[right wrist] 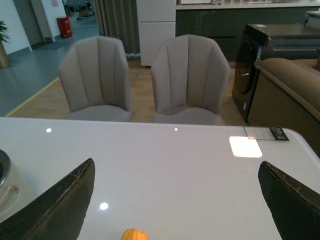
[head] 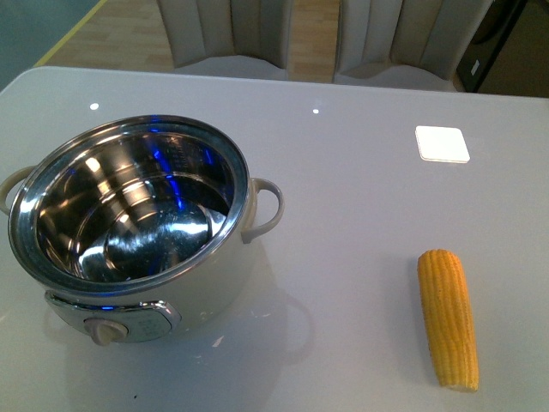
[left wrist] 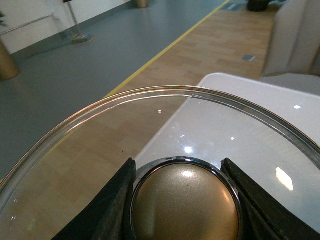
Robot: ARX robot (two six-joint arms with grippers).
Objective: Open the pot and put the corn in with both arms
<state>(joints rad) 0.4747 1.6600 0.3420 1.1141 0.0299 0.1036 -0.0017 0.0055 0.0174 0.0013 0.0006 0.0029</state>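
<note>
1. Round cream-white electric pot (head: 219, 279) with a polished steel rim, two loop side handles and a front control knob. It stands uncovered on the left part of the glossy white table (head: 343, 223). Its steel interior shows only blue and white reflections.
2. Yellow-orange corn cob (head: 448, 319), which lies on the table well to the right of the pot, outside it. Its tapered end points toward the camera.
3. White square reflection of a ceiling light, which shows on the table beyond the corn cob.
4. Left gripper (left wrist: 177, 165), whose black fingers (left wrist: 107, 205) pinch the bronze-coloured round knob (left wrist: 185, 207) of the clear glass lid (left wrist: 150, 115). The lid is held in the air beyond the table's edge.
5. Right gripper (right wrist: 176, 165), whose fingers (right wrist: 60, 205) are spread wide above the table. One tip of the corn cob (right wrist: 134, 234) shows between them.
</note>
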